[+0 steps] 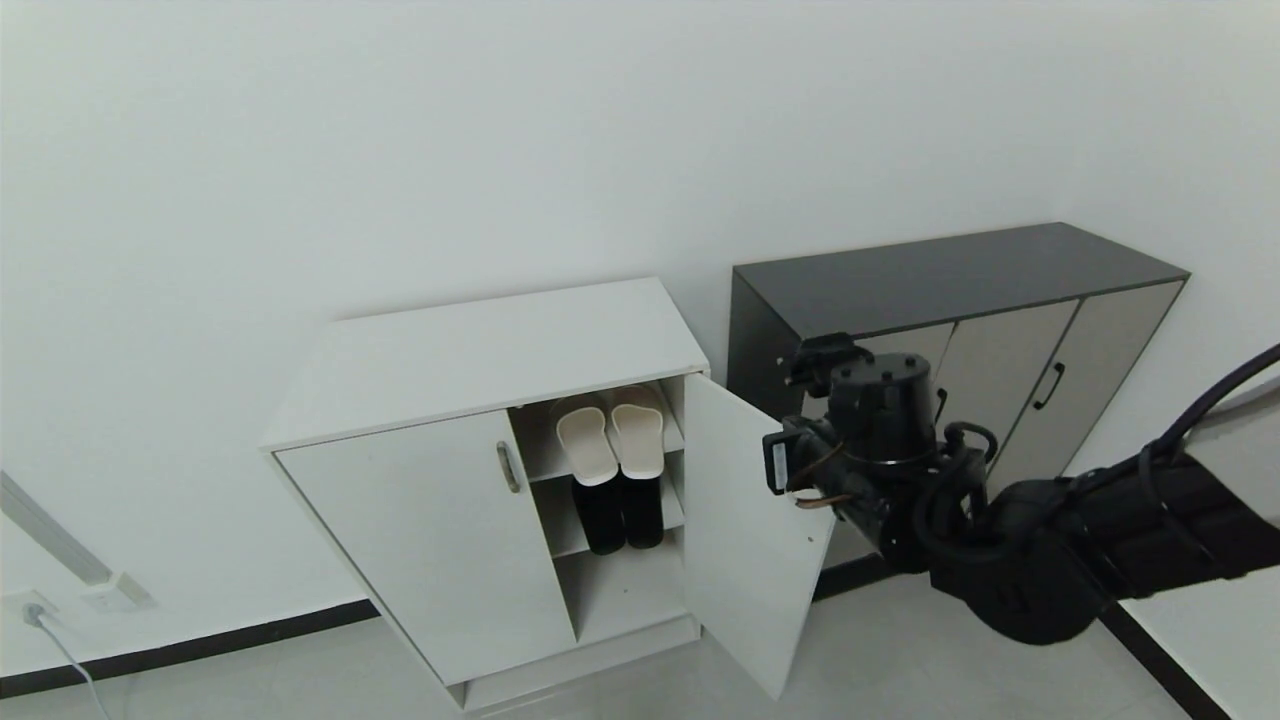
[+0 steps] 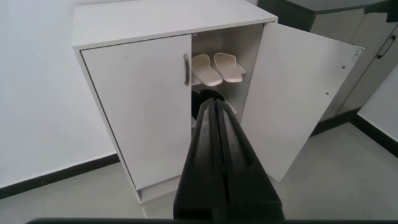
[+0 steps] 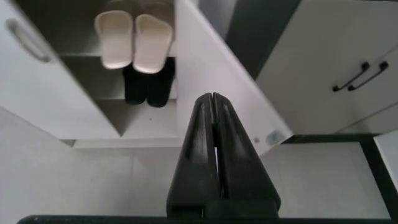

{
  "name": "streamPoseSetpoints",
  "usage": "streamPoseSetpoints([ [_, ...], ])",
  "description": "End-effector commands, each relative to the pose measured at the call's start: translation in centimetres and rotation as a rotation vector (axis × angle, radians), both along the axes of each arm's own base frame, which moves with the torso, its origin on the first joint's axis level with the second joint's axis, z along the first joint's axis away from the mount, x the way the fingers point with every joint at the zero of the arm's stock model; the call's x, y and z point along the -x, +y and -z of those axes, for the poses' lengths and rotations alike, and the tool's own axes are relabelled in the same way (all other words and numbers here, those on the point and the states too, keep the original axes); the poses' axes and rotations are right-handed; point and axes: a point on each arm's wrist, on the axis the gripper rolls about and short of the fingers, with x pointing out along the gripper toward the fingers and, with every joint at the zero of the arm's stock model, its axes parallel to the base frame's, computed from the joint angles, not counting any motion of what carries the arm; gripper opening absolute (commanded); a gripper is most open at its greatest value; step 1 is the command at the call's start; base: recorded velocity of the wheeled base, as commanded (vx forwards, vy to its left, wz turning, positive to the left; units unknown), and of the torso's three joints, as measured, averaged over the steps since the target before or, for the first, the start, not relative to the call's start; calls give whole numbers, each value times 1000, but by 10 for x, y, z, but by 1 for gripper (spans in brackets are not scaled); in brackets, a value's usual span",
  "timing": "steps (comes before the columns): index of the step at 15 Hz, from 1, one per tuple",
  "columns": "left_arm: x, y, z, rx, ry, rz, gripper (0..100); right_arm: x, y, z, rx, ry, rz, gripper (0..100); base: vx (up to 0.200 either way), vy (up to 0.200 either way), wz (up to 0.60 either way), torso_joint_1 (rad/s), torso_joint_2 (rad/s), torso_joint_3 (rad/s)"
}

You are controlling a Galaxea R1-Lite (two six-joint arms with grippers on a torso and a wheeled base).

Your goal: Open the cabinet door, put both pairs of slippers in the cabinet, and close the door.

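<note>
1. Right claw: fingers pressed together, grasping nothing. Left claw: likewise clenched and empty.
2. The white wooden two-door cabinet has its flat white right-hand door swung out towards me. Its left-hand door is shut.
3. Deciding relation: the open door stands upright, just beyond my right claw, which is in front of its inner side. I judge a leftward push would close it. The right arm is nearer; the left claw faces the cabinet front from farther back.
4. Count: two pairs inside, four slippers. One pair of cream foam slippers lies on the upper shelf, and one pair of black slippers on the shelf below.
</note>
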Motion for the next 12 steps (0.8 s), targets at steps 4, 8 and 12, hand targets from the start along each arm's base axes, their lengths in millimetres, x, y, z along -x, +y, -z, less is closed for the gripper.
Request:
streamPoseSetpoints([
  [4, 0, 0, 0, 3, 2, -2, 0, -41, -26, -7, -84, 64, 48, 0, 0, 0, 0, 0, 0, 0],
  [8, 0, 0, 0, 3, 2, -5, 0, -63, -40, 19, -98, 121, 77, 0, 0, 0, 0, 0, 0, 0],
  [12, 0, 0, 0, 3, 2, -6, 0, -79, -46, 39, -101, 136, 100, 0, 0, 0, 0, 0, 0, 0],
])
